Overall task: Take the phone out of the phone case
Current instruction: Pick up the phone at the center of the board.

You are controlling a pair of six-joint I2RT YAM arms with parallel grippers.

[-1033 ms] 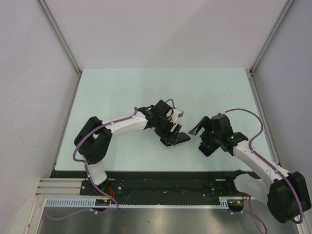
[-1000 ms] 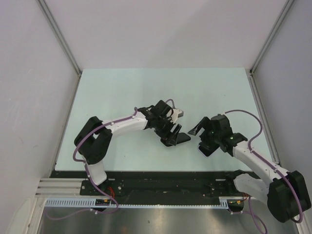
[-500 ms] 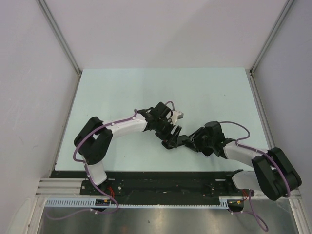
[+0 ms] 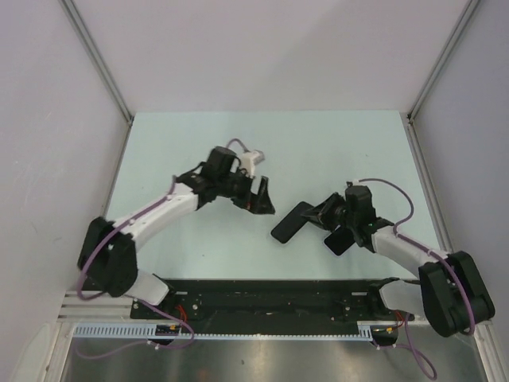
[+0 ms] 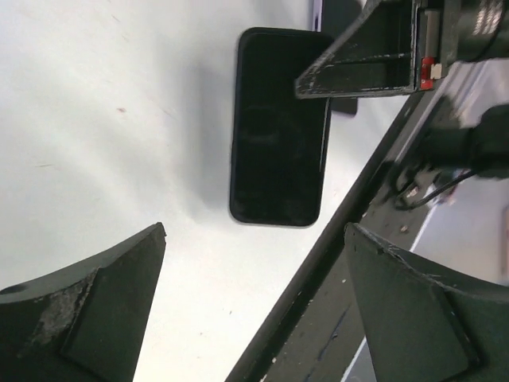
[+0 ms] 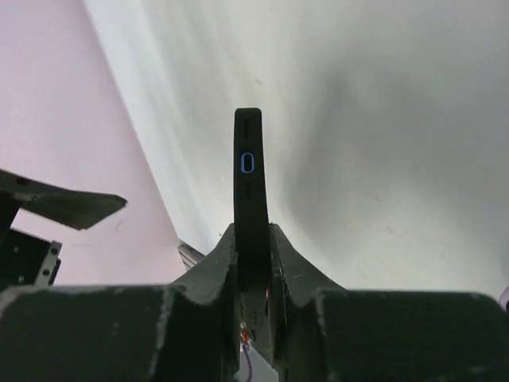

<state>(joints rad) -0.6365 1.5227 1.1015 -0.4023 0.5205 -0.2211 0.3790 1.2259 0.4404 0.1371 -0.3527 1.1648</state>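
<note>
A black phone (image 4: pixel 290 224) hangs just above the table in the middle, and my right gripper (image 4: pixel 316 216) is shut on its right end. In the right wrist view the phone (image 6: pixel 249 175) stands edge-on between the two fingers, its port facing the camera, with the gripper (image 6: pixel 252 231) clamped on both faces. A dark phone case (image 4: pixel 342 241) lies flat on the table under the right wrist. My left gripper (image 4: pixel 261 197) hangs open and empty up-left of the phone. Its wrist view looks down on the phone (image 5: pixel 278 135) between the spread jaws of the gripper (image 5: pixel 254 231); the case (image 5: pixel 338 16) is partly hidden.
The pale green table (image 4: pixel 183 151) is walled left, right and back. A black rail (image 4: pixel 270 290) runs along its near edge, in front of both arm bases. The left arm's white camera block (image 4: pixel 253 157) sticks out above its wrist.
The left gripper opened, let go of the phone and pulled back up and to the left. The right gripper reached in and shut on the phone's end. The case stayed put.
</note>
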